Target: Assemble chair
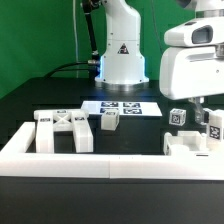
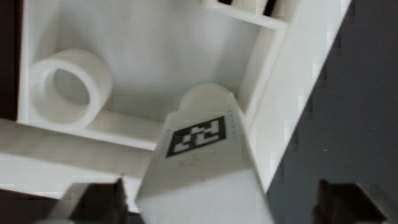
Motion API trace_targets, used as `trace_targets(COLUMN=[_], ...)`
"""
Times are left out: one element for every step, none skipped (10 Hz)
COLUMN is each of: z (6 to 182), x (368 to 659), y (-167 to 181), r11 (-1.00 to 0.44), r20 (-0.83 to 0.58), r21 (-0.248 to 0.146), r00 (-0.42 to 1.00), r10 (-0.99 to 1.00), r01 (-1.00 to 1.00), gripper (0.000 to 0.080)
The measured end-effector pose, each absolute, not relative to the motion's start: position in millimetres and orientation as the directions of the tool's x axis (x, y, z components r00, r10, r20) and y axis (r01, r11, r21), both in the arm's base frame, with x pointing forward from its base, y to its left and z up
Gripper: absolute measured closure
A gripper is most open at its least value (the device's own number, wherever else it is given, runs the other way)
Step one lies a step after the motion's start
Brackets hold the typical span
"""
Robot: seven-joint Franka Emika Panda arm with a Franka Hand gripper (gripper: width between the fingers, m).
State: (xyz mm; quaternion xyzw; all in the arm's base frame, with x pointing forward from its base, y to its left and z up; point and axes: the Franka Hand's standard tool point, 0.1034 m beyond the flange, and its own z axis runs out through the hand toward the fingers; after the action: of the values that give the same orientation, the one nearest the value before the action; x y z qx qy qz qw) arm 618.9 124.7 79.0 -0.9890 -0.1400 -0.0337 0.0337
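On the exterior view's right, the smooth white square post with a black-and-white tag sits between the pincer's dark fingers, its long way standing upright at the flat white panel with a round hole, but I cannot tell if they squeeze it.

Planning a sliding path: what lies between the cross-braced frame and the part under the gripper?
Exterior view: two small tagged blocks, one beside the frame and one near the gripper; otherwise bare table up to the part.
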Motion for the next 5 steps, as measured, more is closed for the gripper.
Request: trace_targets(z=[79.1, 79.0, 79.0, 79.1, 79.1], x=[619.0, 619.0, 619.6, 620.1, 620.3], y=[124.8, 124.7, 124.4, 124.6, 124.6], r11=[-0.962, -0.963, -0.979, -0.995, -0.995], r20=[0.076, 0.076, 0.072, 0.065, 0.058], r21=[-0.058, -0.059, -0.066, -0.081, -0.088], r00=[0.962, 0.963, 0.980, 0.997, 0.997], r10=[0.264, 0.259, 0.187, 0.048, -0.044], r01=[0.268, 0.263, 0.192, 0.053, -0.039], gripper=[0.0514, 0.0514, 0.0512, 0.0512, 0.0512])
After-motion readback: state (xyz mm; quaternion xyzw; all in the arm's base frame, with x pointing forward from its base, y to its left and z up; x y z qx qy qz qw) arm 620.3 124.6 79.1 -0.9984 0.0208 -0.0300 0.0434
